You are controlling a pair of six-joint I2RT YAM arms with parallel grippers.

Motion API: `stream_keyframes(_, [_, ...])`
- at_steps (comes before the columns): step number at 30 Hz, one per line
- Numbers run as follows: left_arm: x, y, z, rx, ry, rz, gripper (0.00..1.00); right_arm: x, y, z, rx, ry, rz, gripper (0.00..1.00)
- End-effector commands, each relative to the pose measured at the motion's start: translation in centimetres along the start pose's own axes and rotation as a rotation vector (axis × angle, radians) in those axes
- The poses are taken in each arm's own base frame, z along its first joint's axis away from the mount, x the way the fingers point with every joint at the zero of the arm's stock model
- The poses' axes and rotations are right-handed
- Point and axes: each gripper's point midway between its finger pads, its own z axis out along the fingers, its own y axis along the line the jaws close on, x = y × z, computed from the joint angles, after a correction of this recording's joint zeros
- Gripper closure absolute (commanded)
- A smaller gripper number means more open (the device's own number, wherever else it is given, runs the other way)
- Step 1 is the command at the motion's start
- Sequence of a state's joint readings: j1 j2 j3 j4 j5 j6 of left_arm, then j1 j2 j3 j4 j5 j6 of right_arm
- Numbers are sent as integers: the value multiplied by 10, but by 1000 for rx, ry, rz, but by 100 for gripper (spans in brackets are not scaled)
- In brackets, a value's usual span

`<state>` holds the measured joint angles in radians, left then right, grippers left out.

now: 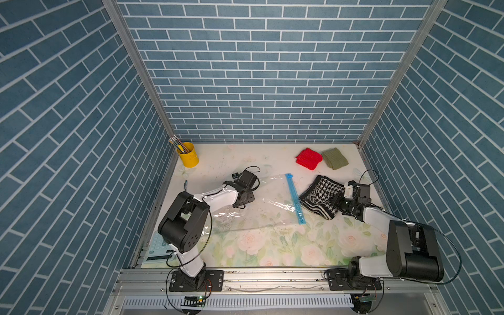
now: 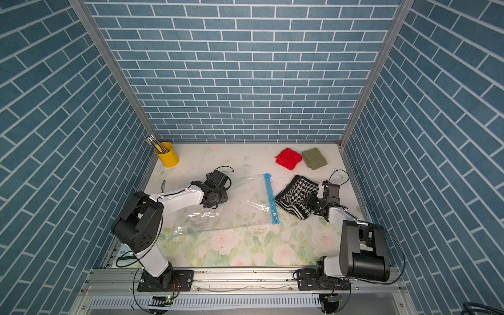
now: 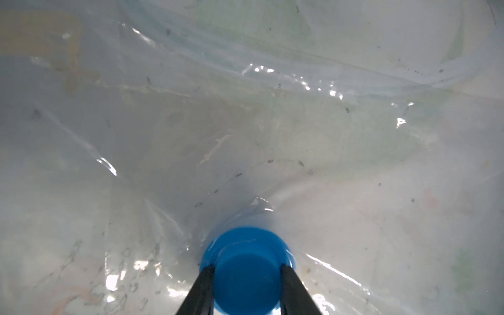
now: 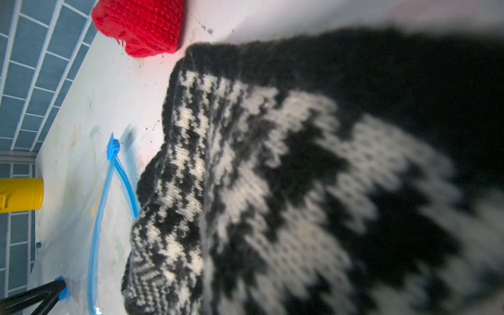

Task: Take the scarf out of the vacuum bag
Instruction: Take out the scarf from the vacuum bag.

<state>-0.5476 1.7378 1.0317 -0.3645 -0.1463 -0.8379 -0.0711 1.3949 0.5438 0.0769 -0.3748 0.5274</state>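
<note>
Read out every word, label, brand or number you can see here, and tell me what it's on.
Nothing can be read in any view.
calculator: key and display markings, too small to read.
vacuum bag: small blue mark near its edge in the right wrist view, too blurred to read.
yellow cup: no lettering visible.
scarf: knit pattern only, no tag in view.

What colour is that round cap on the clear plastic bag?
Bright blue. The cap shows best in the left wrist view.
</note>
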Motion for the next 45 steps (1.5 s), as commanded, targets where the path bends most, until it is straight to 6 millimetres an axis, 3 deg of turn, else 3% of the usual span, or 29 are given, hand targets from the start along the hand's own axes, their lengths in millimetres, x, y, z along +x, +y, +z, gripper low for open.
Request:
stream_keyframes(1, [-3, 7, -5, -19, -19, -8, 91, -19, 4, -1, 1, -43, 14, 100])
stream_keyframes(11, [-7, 5, -9, -31, -40, 5, 91, -12, 1, 13, -21, -4, 14, 100])
stream_keyframes(45, [-16, -4, -16, -18, -60, 0, 91, -11, -4, 11, 14, -3, -26, 100])
